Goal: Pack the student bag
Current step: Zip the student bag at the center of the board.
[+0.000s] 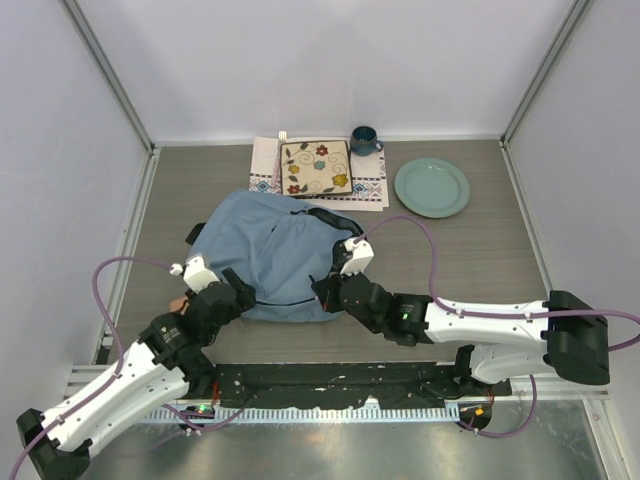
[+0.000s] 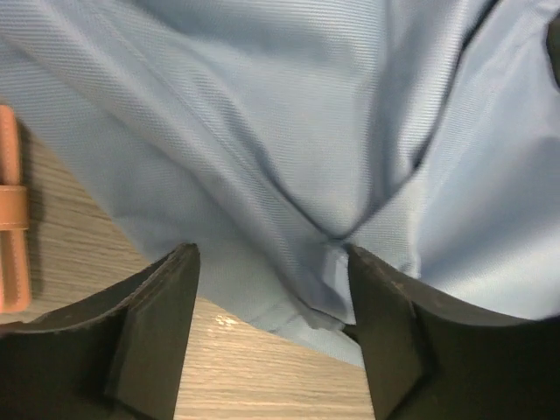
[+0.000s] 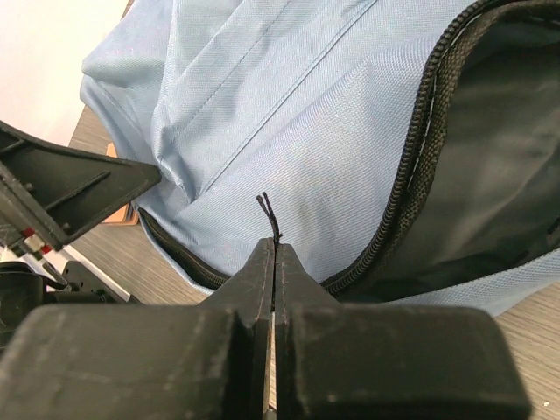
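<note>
I find the student bag (image 1: 270, 250) against the white mat (image 1: 372, 188)'s near edge. Opposite that mat: left gripper (image 2: 271, 255) agape (holding nothing), right gripper (image 3: 274, 249) clamped on a thin black cord (image 3: 269, 214).

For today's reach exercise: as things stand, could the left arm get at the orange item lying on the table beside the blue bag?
Probably yes. The left gripper is open, and the orange item lies uncovered on the table just beside it, at the edge of the student bag.

A robot lab cell was seen: a wood-grain table (image 1: 200, 180) boxed in by plain white panels (image 1: 330, 60) and metal rails (image 1: 108, 70).
</note>
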Available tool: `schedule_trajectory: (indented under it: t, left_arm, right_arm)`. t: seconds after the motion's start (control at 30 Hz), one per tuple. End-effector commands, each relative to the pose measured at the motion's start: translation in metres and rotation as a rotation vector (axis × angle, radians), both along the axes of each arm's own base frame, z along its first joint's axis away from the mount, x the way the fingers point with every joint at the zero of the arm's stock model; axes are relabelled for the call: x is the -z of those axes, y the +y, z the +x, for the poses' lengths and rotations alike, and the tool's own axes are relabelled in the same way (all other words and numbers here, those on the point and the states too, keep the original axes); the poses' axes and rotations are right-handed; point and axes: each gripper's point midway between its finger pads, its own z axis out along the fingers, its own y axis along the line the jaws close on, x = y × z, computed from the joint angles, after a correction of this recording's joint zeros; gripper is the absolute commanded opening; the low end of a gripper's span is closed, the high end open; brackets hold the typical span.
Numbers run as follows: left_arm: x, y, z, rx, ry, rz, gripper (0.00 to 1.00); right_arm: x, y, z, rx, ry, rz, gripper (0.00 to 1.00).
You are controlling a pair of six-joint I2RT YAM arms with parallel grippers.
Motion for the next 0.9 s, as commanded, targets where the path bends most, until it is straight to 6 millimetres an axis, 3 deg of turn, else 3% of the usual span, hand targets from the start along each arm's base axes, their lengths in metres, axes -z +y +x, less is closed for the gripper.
schedule_trajectory:
  t: [0.0, 0.13, 0.3, 0.5, 0.6, 0.7, 0.87]
  left_arm:
    - [-0.046, -0.025, 0.01, 0.218, -0.092, 0.065, 0.81]
    - [-0.077, -0.038, 0.009, 0.357, -0.14, 0.111, 0.91]
    - [-0.1, -0.081, 0.001, 0.615, -0.191, 0.074, 0.91]
    - [-0.091, -0.126, -0.015, 0.853, -0.201, 0.116, 0.91]
    - [-0.081, -0.148, -0.034, 0.963, -0.184, 0.149, 0.91]
    - [-0.069, -0.153, -0.041, 0.988, -0.159, 0.219, 0.91]
    - [-0.066, -0.156, -0.044, 1.005, -0.179, 0.24, 0.93]
  right_arm:
    - [-0.021, 0.004, 0.009, 0.034, -0.039, 0.072, 0.01]
    - [-0.022, 0.004, 0.007, 0.031, -0.035, 0.081, 0.01]
    - [-0.023, 0.001, 0.007, 0.04, -0.035, 0.09, 0.01]
    - [-0.022, -0.007, 0.012, 0.088, -0.033, 0.081, 0.01]
    - [-0.021, -0.008, 0.012, 0.098, -0.027, 0.084, 0.01]
    - [-0.024, -0.011, 0.013, 0.112, -0.03, 0.087, 0.01]
    - [-0.027, -0.015, 0.014, 0.123, -0.033, 0.094, 0.01]
